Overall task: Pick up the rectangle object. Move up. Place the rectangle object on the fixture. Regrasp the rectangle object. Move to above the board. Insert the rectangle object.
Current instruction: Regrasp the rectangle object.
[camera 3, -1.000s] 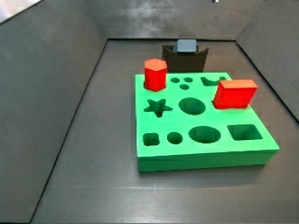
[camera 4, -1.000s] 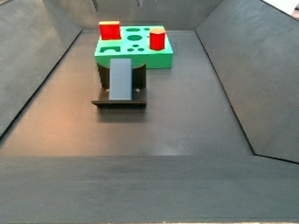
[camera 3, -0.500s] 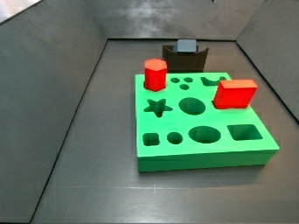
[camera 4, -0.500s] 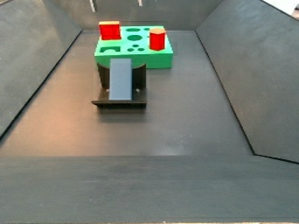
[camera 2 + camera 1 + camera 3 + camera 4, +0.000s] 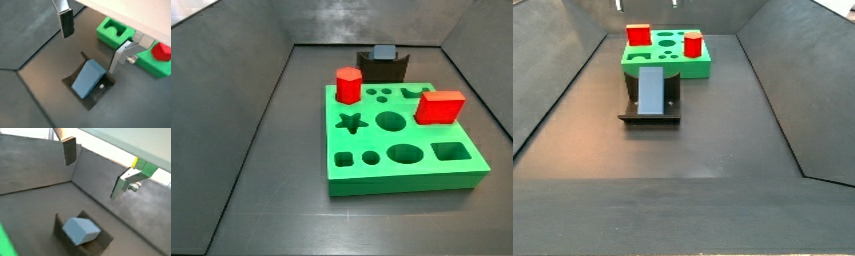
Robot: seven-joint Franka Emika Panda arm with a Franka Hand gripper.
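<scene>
The grey-blue rectangle object (image 5: 651,88) lies tilted on the dark fixture (image 5: 649,117), just in front of the green board (image 5: 694,68). From the other side, it (image 5: 382,53) sits on the fixture (image 5: 382,68) behind the board (image 5: 405,170). In both wrist views my gripper (image 5: 95,168) (image 5: 93,42) is open and empty, well above the rectangle object (image 5: 81,229) (image 5: 89,79). Its fingers (image 5: 67,22) stand wide apart with nothing between them. The gripper body is out of both side views.
A red hexagonal prism (image 5: 348,85) and a red cube (image 5: 441,107) stand on the board, also seen in a side view (image 5: 692,42) (image 5: 637,34). Grey walls slope up around the dark floor. The board's corner (image 5: 110,35) shows in a wrist view.
</scene>
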